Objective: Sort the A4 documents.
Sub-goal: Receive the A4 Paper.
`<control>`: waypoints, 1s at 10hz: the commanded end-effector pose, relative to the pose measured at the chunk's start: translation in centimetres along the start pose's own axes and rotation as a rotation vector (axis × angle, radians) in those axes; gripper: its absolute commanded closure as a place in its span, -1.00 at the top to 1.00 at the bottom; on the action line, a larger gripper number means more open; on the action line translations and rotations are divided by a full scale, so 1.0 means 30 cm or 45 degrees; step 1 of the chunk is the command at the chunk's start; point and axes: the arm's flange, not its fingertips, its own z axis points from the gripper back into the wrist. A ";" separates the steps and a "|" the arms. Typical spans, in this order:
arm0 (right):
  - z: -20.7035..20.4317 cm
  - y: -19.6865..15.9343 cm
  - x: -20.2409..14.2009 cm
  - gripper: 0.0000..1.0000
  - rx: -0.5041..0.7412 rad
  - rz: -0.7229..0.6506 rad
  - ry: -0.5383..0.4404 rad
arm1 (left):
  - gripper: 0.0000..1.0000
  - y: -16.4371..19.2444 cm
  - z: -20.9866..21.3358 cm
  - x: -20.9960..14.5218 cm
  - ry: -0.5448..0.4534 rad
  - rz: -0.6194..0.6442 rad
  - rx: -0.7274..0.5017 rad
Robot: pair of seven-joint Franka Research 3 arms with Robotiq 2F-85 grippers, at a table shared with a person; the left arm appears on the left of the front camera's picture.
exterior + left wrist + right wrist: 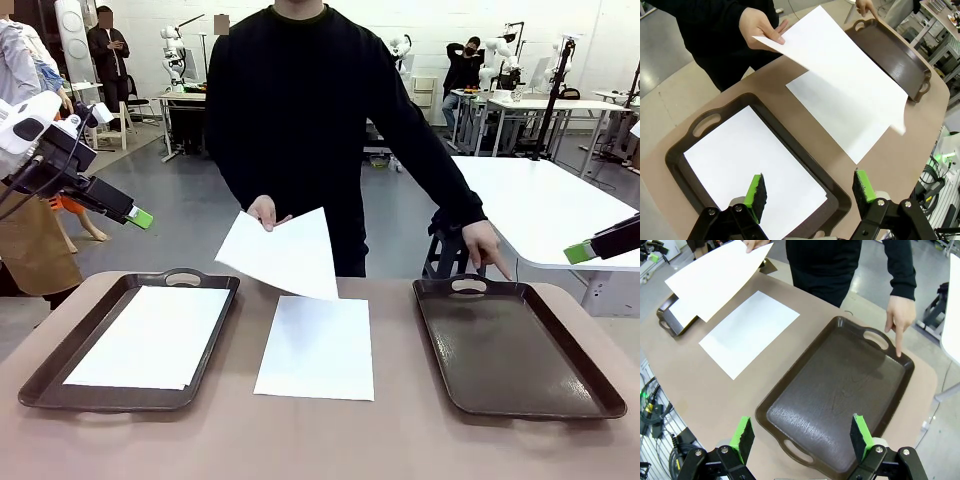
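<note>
One white A4 sheet [150,335] lies in the left dark tray [215,330]. Another sheet [318,347] rests flat on the table between the trays. The person's hand [262,212] holds a third sheet [282,252] tilted in the air above the middle one. The person's other hand [487,243] points a finger at the far rim of the right tray [510,345], which holds nothing. My left gripper [138,216] hangs open high above the table's left side, over the left tray's sheet [750,165]. My right gripper [578,253] is open high at the right, over the bare tray [840,395].
A brown table [400,440] carries both trays. A white table [545,205] stands behind on the right. Other people, tables and equipment fill the room beyond.
</note>
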 end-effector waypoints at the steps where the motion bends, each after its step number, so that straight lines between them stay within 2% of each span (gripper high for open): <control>1: -0.005 -0.002 -0.001 1.00 0.003 -0.010 0.001 | 0.80 -0.005 0.005 0.001 -0.006 -0.010 -0.014; 5: 0.000 0.000 0.000 1.00 0.000 0.000 0.000 | 0.80 -0.005 0.005 0.001 -0.006 -0.010 -0.014; 6: -0.069 0.000 -0.003 1.00 0.127 -0.123 0.019 | 0.80 -0.005 0.005 0.001 -0.006 -0.010 -0.014; 10: -0.305 0.052 -0.029 1.00 0.380 -0.495 0.149 | 0.80 -0.005 0.005 0.001 -0.006 -0.010 -0.014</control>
